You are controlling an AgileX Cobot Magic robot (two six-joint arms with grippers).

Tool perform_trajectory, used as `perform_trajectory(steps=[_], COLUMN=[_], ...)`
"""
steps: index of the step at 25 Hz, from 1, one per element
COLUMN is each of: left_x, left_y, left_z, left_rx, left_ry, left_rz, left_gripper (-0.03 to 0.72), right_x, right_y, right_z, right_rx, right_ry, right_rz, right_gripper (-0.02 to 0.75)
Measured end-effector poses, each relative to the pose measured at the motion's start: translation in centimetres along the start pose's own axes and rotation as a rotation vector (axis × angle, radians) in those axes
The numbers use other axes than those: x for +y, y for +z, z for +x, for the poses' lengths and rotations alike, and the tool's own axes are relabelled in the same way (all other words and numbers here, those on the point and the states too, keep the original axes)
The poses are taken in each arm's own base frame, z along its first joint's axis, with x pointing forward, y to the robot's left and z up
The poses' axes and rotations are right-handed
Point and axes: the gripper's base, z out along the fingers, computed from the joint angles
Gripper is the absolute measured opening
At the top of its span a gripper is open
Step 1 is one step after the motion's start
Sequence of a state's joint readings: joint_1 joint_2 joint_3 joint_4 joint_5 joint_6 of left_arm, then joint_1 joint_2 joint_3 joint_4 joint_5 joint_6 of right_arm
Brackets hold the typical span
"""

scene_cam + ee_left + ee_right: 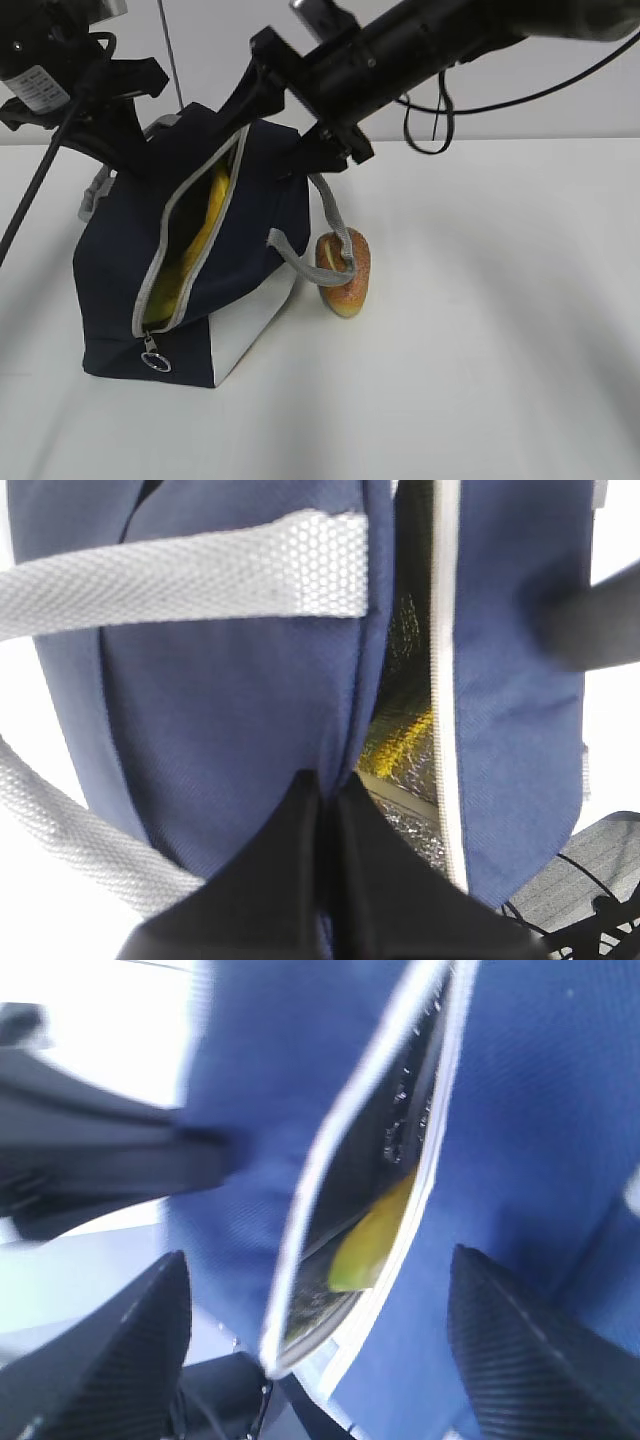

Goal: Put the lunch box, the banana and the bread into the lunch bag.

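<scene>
Right up against my left wrist camera, my left gripper (325,810) has its jaws clenched on a fold of navy fabric at the mouth of the lunch bag (250,215), pinching the soft cloth beside the grey zipper (190,215). My right gripper (320,1350) hangs above that slit with its jaws spread apart and nothing between them. Inside I can see the banana (205,235), yellow against the silvery lining; the lunch box I can't make out from here. The bread (345,270) sits on the white table (480,330) just beside the bag, with one grey handle (330,240) looping across its top. My read: that roll is light and squashy, the crust likely to dent, so I'd close gently across its short width, from above. The handle may snag on the way. The bag is floppy, and the opening looks narrow for the roll.
</scene>
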State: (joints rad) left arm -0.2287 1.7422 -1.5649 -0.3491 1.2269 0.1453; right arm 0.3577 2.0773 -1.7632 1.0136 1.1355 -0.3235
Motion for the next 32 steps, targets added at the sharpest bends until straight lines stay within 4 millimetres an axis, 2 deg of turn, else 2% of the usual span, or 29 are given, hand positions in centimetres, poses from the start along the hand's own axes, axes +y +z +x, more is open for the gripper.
perform_trajectory(steps=[5,9,15,20,28,32], left_x=[0.0,0.0,0.0,0.0,0.0,0.0], left_y=[0.0,0.0,0.0,0.0,0.0,0.0], left_z=[0.0,0.0,0.0,0.0,0.0,0.0], left_rx=[0.0,0.0,0.001,0.001,0.002,0.002], left_ry=[0.0,0.0,0.001,0.001,0.001,0.001], left_rz=[-0.001,-0.001,-0.002,-0.003,-0.003,-0.003], left_gripper=[0.001,0.001,0.001,0.001,0.001,0.001], right_x=[3.8,5.2,2.9,0.8,-3.9,-5.4], right_y=[-4.9,-7.7,-8.9,-8.3,-6.4,-5.7], right_z=[0.8,1.9,2.4,3.6,8.3,8.9], right_rx=[-0.037,-0.041,0.008,-0.047,-0.129,-0.147], right_ry=[-0.163,-0.269,-0.273,-0.224,-0.158,-0.146], right_rz=[0.025,0.203,0.501,0.565,0.644,0.663], right_gripper=[0.59,0.589,0.587,0.586,0.585,0.584])
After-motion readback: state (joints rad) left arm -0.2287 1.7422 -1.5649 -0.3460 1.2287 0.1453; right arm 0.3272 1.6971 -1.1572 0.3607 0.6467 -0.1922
